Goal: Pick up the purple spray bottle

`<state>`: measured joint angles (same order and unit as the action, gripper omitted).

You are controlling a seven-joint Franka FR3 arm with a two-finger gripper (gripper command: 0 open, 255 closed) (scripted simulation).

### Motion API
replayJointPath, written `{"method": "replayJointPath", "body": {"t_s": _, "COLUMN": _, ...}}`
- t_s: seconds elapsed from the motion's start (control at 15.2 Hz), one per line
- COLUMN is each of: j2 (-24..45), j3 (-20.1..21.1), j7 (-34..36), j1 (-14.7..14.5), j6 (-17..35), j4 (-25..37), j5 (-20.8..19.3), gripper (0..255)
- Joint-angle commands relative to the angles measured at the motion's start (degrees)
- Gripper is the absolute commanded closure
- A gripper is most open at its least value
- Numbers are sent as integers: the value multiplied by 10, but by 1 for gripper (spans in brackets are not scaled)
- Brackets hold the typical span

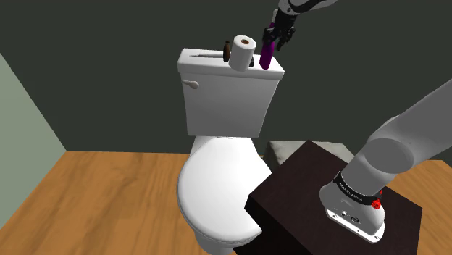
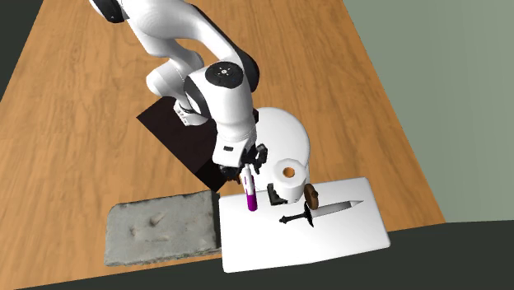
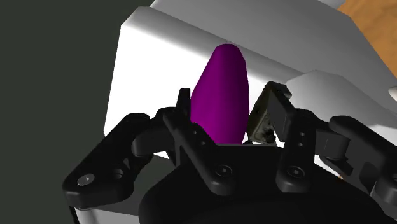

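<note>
Gripper (image 1: 272,40) open around the purple spray bottle (image 1: 266,56), upper centre of the shoulder view.
The bottle stands at the right end of the cistern lid (image 1: 206,64), beside the toilet roll (image 1: 242,52); gripping near its top from above probably avoids knocking that roll.

A home bathroom: a white toilet (image 1: 217,185) with cistern (image 1: 224,101), a toilet roll (image 1: 242,52) on top.

The bottle (image 1: 267,52) is slim and plain purple, about upright, its base at the 3 o'clock end of the white tank lid (image 1: 210,61) in the shoulder view. The tool's open fingers straddle its top.
</note>
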<state>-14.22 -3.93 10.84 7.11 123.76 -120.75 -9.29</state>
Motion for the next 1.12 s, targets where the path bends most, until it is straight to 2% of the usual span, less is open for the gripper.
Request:
{"method": "replayJointPath", "body": {"t_s": 0.0, "j2": 0, "j3": 0, "j7": 0, "j1": 0, "j6": 2, "j4": -1, "j5": 0, "gripper": 255}}
{"method": "replayJointPath", "body": {"t_s": 0.53, "j2": 0, "j3": 0, "j7": 1, "j1": 0, "j6": 2, "j4": -2, "j5": 0, "gripper": 255}}
{"method": "replayJointPath", "body": {"t_s": 1.06, "j2": -2, "j3": 2, "j7": -7, "j1": -2, "j6": -59, "j4": 58, "j5": 5, "gripper": 255}}
